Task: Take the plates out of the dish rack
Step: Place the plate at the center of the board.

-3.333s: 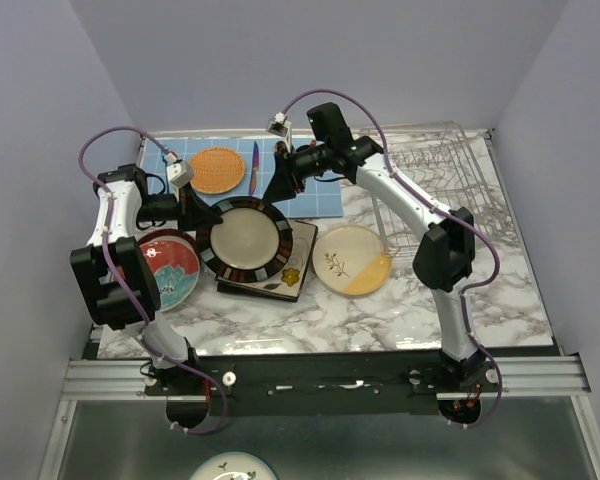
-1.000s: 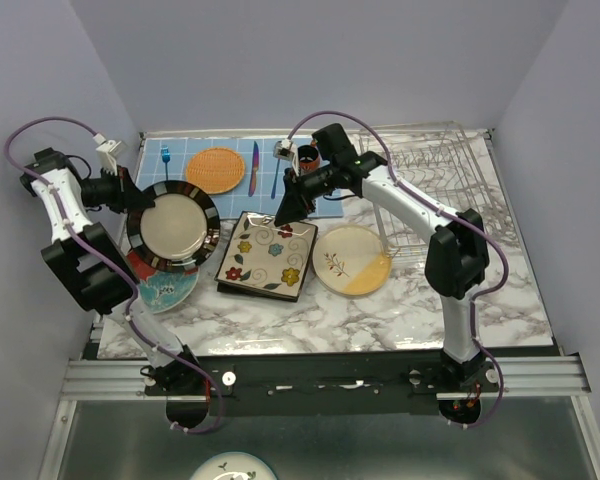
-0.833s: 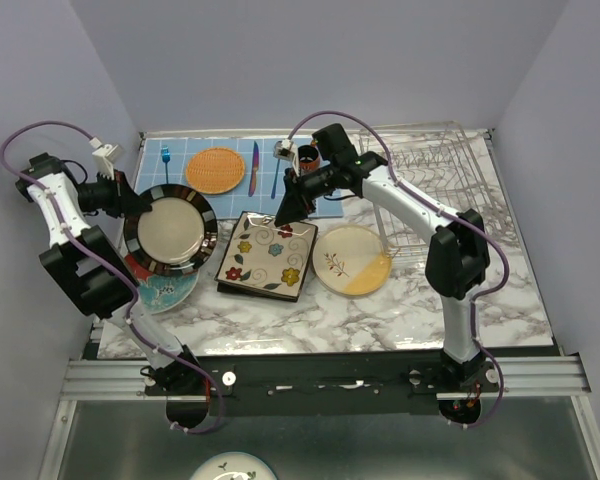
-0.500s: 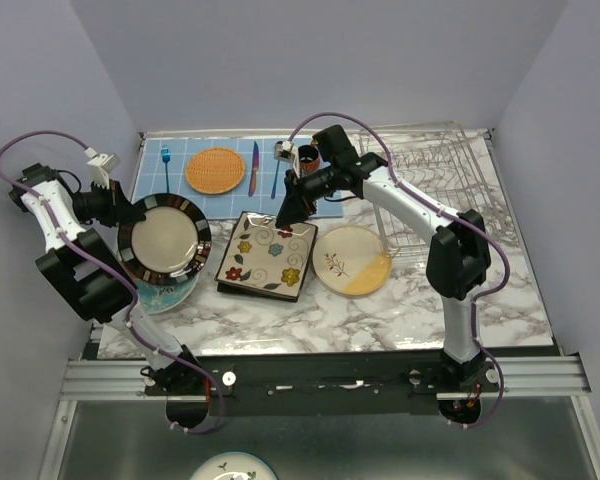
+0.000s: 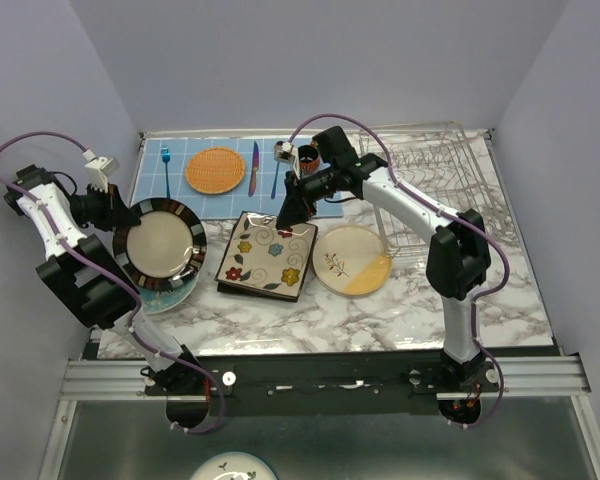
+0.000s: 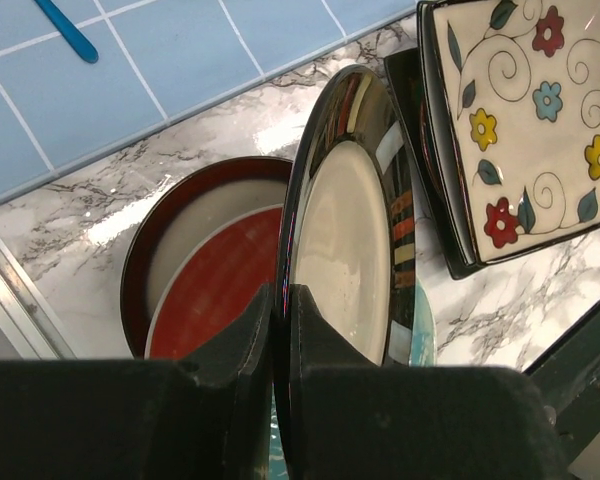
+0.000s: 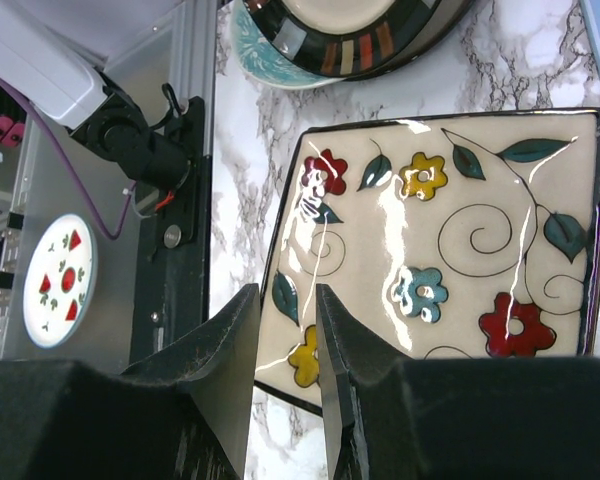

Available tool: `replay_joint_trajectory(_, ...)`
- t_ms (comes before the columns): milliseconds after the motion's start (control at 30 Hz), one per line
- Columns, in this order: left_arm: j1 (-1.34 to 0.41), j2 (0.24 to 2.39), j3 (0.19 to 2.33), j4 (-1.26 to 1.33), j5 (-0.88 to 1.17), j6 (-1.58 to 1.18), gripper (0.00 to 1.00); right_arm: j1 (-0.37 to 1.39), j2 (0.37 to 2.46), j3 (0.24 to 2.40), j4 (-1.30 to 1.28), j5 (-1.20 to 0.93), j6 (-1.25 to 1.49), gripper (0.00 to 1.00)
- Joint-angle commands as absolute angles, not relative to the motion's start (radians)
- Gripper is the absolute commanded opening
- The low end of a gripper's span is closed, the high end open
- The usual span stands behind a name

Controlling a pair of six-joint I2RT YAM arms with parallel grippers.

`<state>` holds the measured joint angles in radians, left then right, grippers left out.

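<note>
Two arms worked a white marble counter boxed in by plain lilac walls, with a blue tiled mat laid along the back left. Far left, the left tool was clamped tight on the rim of the stripe-rimmed plate, holding it tilted, up off the counter! Directly beneath it lay a red-rimmed plate, with the edge of a teal plate peeking out at the near side. Moving across, the flowered square plate sat flat near the middle, stacked on a dark square plate. The right tool hovered over its far edge, jaws a narrow gap apart with nothing between them. Just beside that lay a cream plate, flat on the marble. Far right, at the back, stood the dish rack, well apart from both tools.
</note>
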<state>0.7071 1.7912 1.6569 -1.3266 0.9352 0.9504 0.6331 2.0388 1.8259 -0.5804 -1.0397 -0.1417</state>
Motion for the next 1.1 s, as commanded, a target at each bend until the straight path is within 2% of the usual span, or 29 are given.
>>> replay_joint_trajectory(0, 0.726, 1.767, 1.689, -1.525, 0.902, 0.971, 0.0, 0.634, 2.019, 1.813, -0.583, -1.069, -0.153, 0.36)
replay_joint_trajectory(533, 0.652, 1.761, 1.666, -1.522, 0.891, 1.012, 0.0, 0.634, 2.078, 1.848, -0.591, -1.068, -0.137, 0.36)
replay_joint_trajectory(1067, 0.588, 1.809, 1.795, -1.526, 0.822, 1.045, 0.0, 0.635, 2.089, 1.841, -0.589, -1.061, -0.138, 0.36)
